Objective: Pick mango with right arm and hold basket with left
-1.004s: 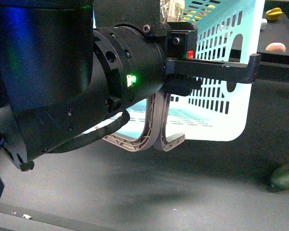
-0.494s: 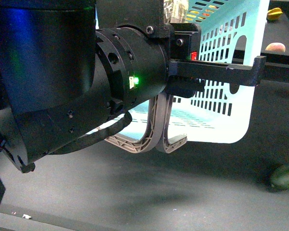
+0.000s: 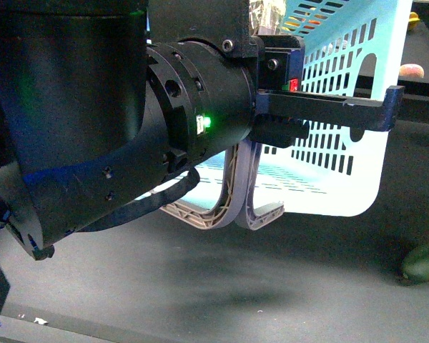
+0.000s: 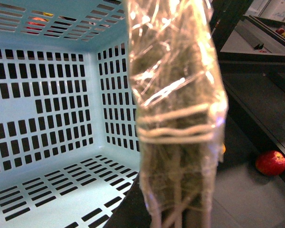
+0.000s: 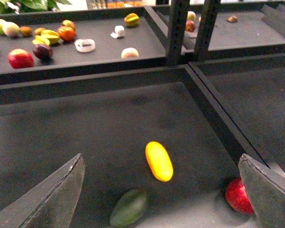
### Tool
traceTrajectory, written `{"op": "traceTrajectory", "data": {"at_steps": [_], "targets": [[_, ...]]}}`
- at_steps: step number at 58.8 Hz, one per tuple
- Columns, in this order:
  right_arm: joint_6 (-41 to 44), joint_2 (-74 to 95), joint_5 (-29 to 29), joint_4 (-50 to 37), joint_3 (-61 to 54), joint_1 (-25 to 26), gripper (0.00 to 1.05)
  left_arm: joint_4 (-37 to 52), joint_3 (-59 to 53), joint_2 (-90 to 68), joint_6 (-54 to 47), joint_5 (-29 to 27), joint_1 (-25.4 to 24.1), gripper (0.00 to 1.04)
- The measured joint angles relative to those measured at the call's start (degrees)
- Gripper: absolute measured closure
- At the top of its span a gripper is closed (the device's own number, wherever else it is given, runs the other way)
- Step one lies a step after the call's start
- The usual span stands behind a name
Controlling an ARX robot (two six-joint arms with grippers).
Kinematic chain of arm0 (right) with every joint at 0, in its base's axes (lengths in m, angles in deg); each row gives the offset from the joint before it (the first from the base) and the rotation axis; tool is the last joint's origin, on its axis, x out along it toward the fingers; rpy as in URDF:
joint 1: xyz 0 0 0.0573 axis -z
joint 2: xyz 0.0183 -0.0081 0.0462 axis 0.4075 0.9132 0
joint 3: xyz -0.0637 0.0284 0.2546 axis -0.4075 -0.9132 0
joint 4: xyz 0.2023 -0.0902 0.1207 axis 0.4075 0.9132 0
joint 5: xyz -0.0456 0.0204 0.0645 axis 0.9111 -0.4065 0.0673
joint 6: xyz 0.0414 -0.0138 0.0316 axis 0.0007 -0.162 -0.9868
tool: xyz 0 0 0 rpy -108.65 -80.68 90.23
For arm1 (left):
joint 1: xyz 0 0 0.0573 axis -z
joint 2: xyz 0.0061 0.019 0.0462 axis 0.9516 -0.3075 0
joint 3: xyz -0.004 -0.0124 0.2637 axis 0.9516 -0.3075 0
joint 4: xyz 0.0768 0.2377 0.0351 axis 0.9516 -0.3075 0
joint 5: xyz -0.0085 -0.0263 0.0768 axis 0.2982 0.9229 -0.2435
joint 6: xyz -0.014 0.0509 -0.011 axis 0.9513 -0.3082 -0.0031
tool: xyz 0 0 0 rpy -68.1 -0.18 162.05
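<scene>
The right end effector hangs above the desk with its two dark fingers spread wide and nothing between them. Below that gap the mango lies on the desk, a smooth yellow oval, untouched. A dark green fruit sits just beside one end of it, not quite touching. A red fruit rests near the other finger, apart from the mango. Beyond them, behind a black rail and two upright posts, a raised shelf carries scattered fruit and a white ring.

The left end effector is closed on the basket. One long grey finger runs along the outside of the slotted side wall. The wrist camera shows a finger wrapped in clear film at the edge of that wall, with the basket's interior open beyond it. The exact line of contact is hidden behind the fingers. The basket is tipped so that its mouth faces the arm, and its lower corner hangs clear of the desk. The two grey fingers are closed on the rim just under the end effector. The left arm fills the near side of the front view, glossy black, with a small green light glowing on its wrist. In the front view the dark green fruit lies on the desk well to the right of the basket. In the left wrist view a round red fruit sits on the dark surface outside the basket.
</scene>
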Motion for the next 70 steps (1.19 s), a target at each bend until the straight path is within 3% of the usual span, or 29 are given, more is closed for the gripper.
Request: {"op": "traceTrajectory", "data": {"at_steps": [6, 11, 27, 70], "targets": [[0.3, 20.3, -2.0, -10.8, 6.1, 3.9, 0.08, 0.0, 0.0, 0.0, 0.1, -0.2, -0.1, 1.0], [0.3, 32.2, -1.8, -11.9, 11.2, 5.9, 0.08, 0.0, 0.0, 0.0, -0.1, -0.2, -0.1, 1.0], [-1.0, 53.2, 0.7, -5.3, 27.0, 7.3, 0.08, 0.0, 0.0, 0.0, 0.0, 0.1, -0.1, 1.0], [-5.1, 79.3, 9.7, 15.2, 65.4, 4.4, 0.08, 0.0, 0.0, 0.0, 0.0, 0.0, 0.0, 1.0]]}}
